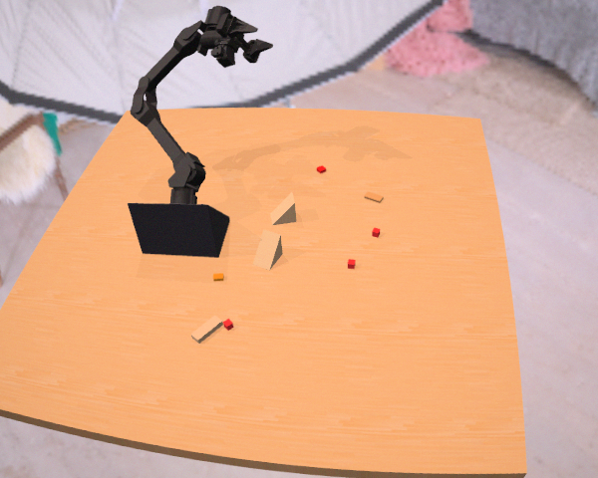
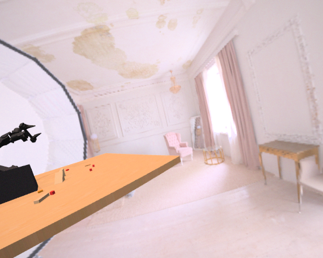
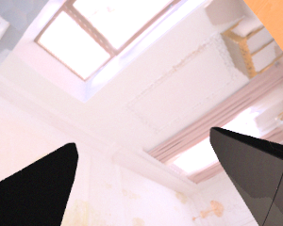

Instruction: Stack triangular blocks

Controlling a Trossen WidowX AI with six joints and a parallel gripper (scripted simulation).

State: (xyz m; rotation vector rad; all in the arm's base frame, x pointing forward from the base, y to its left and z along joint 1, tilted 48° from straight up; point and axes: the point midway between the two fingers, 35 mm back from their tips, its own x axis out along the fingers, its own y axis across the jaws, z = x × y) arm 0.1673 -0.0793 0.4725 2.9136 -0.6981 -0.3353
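One triangular block (image 1: 285,209) rests on the table, its pale sloped face toward the left and its dark triangular end showing. The other triangular block (image 1: 268,250) (image 2: 58,177) rests a little nearer the front, its pale sloped face toward the front left. A gap separates the two in the top view; in the exterior view the nearer one largely hides the farther one. My gripper (image 1: 264,37) (image 2: 37,130) (image 3: 144,142) is open and empty, raised high above the table and far from both blocks. Neither block shows in the wrist view.
Red cubes (image 1: 376,232) (image 1: 351,264) and a flat red piece (image 1: 321,168) lie right of and behind the blocks, with a thin wooden piece (image 1: 373,196). An orange piece (image 1: 217,276), a wooden bar (image 1: 206,330) and a red cube (image 1: 228,324) lie in front. The black arm base (image 1: 178,231) stands left.
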